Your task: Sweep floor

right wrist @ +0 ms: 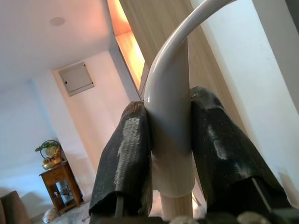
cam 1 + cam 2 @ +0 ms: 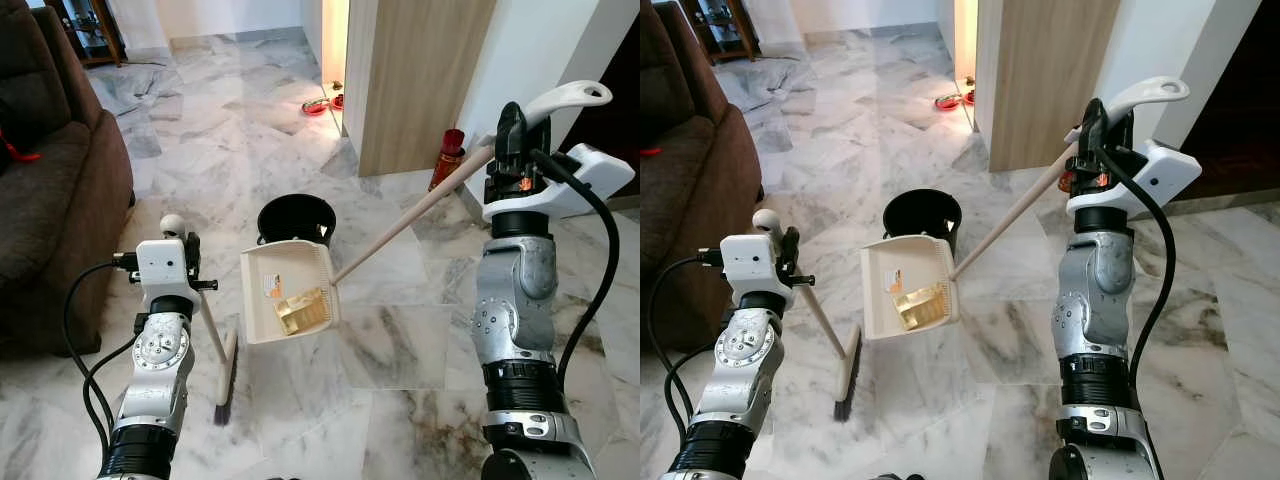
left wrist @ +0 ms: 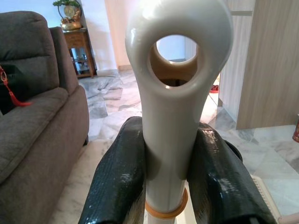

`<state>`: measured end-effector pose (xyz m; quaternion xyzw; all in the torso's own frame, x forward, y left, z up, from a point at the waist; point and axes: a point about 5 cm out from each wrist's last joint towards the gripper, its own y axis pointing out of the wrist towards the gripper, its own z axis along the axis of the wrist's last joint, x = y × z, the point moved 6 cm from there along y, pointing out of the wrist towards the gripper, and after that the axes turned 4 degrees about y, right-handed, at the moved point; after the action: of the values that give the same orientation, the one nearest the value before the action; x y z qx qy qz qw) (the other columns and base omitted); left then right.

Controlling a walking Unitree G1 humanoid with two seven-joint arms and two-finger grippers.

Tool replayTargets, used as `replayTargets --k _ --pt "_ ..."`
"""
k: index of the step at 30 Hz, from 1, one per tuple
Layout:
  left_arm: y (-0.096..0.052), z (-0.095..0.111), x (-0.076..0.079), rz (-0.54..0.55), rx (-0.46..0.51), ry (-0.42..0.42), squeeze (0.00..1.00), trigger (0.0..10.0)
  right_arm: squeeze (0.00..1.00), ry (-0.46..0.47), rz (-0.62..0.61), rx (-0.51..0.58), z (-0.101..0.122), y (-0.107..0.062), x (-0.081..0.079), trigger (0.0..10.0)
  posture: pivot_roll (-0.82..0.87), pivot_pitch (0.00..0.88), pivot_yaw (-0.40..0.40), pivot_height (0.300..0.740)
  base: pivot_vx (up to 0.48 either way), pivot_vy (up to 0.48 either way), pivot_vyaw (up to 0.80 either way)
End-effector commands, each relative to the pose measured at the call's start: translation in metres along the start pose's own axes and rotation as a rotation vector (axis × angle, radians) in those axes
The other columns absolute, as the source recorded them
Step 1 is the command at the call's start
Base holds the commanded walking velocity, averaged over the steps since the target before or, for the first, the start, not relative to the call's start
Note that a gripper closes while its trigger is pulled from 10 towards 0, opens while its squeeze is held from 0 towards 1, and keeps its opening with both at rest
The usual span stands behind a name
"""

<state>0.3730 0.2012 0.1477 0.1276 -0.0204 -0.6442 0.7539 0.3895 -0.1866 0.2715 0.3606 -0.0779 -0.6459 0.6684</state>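
One dustpan (image 2: 285, 293), long handle slanting up-right, was clamped by the right gripper (image 1: 169, 154); one broom (image 2: 222, 365) was clamped by the left gripper (image 3: 163, 172).

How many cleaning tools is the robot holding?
2. The broom is in the left gripper, bristles on the floor. The dustpan, with scraps in it, is held by its long handle in the right gripper, near the black bin.

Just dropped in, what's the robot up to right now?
It is taking the sweepings to the bin. The right gripper is shut on the long handle of a cream dustpan, which is lifted and holds a yellowish scrap. The pan sits next to a black bin. The left gripper is shut on the top of a broom whose head rests on the marble floor.
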Motion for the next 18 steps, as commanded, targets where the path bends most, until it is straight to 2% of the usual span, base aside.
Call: replayTargets --k 1,18 --pt "0.0061 0.0228 0.0013 0.004 0.089 0.019 0.0 10.0 0.0 0.024 0.027 0.094 0.0223 0.006 -0.0081 10.0 0.09 0.025 0.046 0.74 0.255 0.0 0.0" --pt "0.0069 0.0228 0.0067 -0.009 0.091 0.017 0.0 10.0 0.0 0.02 0.037 0.086 0.0207 0.0061 -0.0092 10.0 0.08 0.007 0.043 0.74 0.276 0.0 0.0"
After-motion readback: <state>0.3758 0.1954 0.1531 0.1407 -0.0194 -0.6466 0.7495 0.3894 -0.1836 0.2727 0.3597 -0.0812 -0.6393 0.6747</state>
